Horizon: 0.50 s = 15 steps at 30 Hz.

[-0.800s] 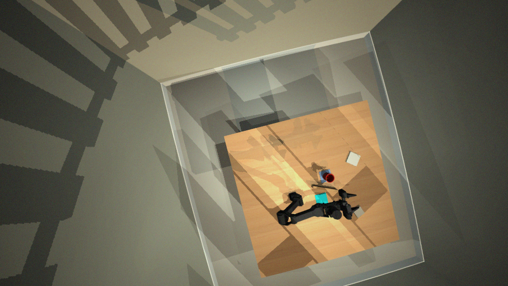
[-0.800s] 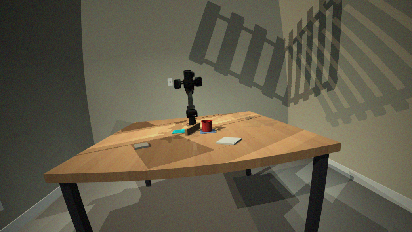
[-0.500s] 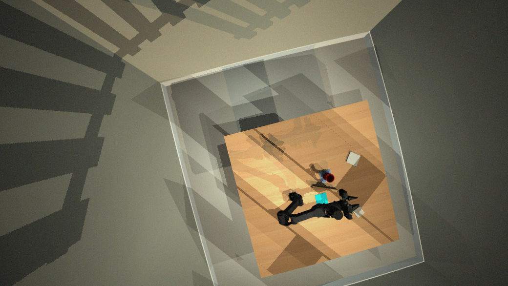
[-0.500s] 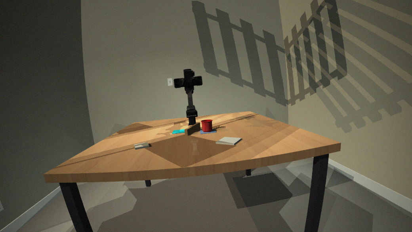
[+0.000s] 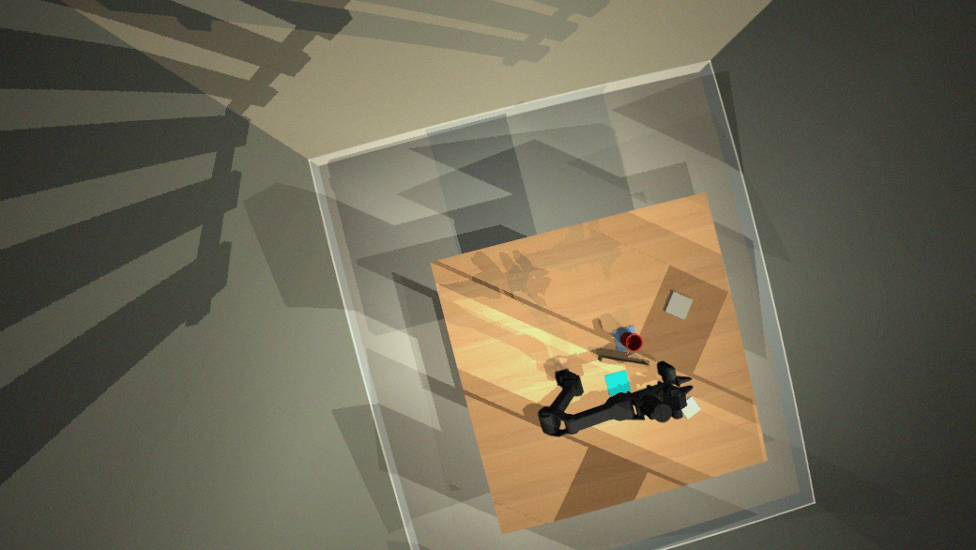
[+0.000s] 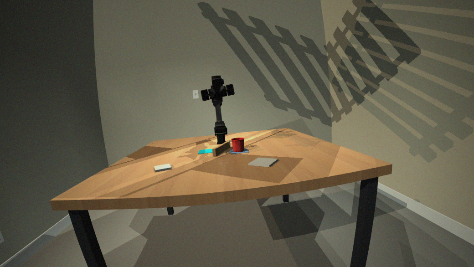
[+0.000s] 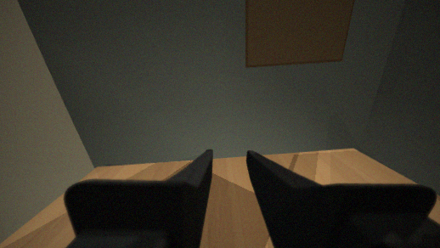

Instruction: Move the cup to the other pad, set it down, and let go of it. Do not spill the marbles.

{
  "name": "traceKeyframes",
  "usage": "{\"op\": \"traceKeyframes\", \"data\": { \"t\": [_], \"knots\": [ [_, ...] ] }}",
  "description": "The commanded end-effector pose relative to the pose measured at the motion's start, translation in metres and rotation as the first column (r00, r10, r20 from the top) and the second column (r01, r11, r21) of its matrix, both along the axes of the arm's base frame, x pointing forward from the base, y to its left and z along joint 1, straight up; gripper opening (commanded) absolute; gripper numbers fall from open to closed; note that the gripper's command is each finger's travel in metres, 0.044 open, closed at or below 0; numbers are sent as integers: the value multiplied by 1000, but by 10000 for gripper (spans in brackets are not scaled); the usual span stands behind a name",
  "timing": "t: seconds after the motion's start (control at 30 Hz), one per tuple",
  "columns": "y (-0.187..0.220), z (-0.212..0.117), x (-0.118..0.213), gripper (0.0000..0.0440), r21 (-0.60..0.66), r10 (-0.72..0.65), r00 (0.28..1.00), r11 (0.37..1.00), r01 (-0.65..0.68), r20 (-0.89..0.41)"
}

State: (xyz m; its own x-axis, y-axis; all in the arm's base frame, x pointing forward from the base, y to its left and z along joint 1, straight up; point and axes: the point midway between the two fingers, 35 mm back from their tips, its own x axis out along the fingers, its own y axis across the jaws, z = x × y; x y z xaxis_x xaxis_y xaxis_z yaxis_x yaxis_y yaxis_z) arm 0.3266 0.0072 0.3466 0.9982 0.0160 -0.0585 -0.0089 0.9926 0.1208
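Observation:
A red cup (image 5: pixel 632 341) (image 6: pixel 238 145) stands upright on a blue pad (image 5: pixel 618 341) (image 6: pixel 233 152). The marbles cannot be made out inside it. A cyan pad (image 5: pixel 617 380) (image 6: pixel 204 151) lies on the other side of a low bar, with nothing standing on it. My gripper (image 5: pixel 690 384) (image 6: pixel 218 92) (image 7: pixel 229 155) is partly open and empty, high above the table and away from the cup. The wrist view shows a narrow gap between the fingertips, with neither cup nor pads in sight.
A low brown bar (image 5: pixel 620 359) (image 6: pixel 221 149) stands between the two pads. One pale flat tile (image 5: pixel 678 304) (image 6: pixel 263 161) lies on the cup's side. Another pale tile (image 5: pixel 692 408) (image 6: pixel 162 167) lies on the cyan pad's side, partly under the gripper in the top view.

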Motion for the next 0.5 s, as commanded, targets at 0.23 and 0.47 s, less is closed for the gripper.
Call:
{"op": "traceKeyframes", "data": {
  "t": [0.23, 0.47],
  "knots": [
    [10, 0, 14, 130, 102, 27, 994, 995, -17, -102],
    [18, -1, 22, 125, 175, 44, 983, 985, -13, -177]
  ]
}}
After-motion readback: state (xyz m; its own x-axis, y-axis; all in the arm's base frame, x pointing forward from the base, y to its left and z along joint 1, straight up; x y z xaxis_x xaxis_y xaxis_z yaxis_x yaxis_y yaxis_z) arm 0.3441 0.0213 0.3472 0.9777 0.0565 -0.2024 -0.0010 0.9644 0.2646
